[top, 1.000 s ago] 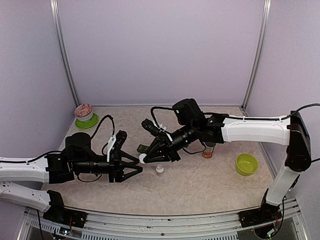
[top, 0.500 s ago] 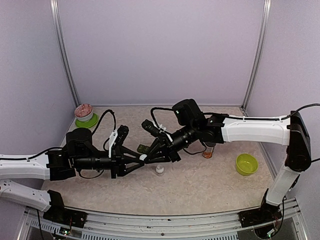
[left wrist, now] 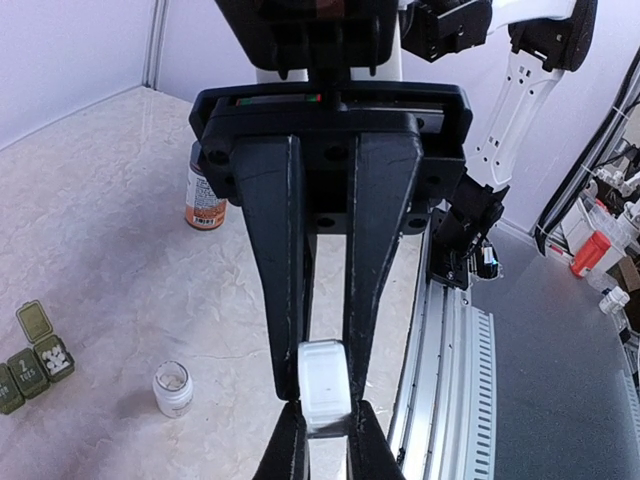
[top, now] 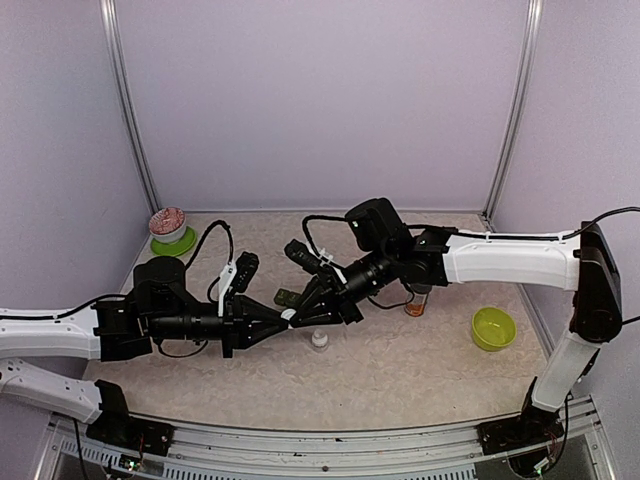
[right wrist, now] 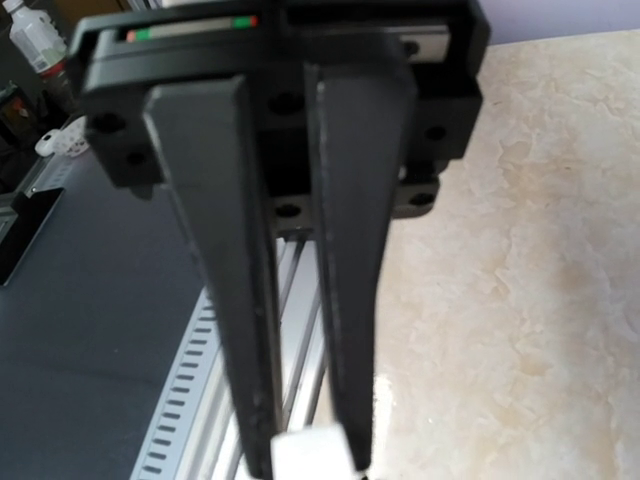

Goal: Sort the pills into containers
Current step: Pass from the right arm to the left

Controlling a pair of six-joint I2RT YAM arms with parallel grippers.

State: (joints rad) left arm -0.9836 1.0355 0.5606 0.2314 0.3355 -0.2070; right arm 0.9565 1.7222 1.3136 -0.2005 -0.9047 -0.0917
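A: From above, where are the containers (top: 287,296) being seen?
B: On the counter (top: 400,380), just beyond both claws. The left claw (top: 285,318) and right claw (top: 291,314) are being clenched on one small white piece (top: 287,316).
A: Left wrist?
B: One lid (left wrist: 35,322) is being shown open, pills (left wrist: 55,361) inside. The containers are being judged light, stiff and slide-prone, best gripped by the long sides. An open vial (left wrist: 172,388) is standing near.
A: Right wrist?
B: Only that white piece is being shown, pinched.
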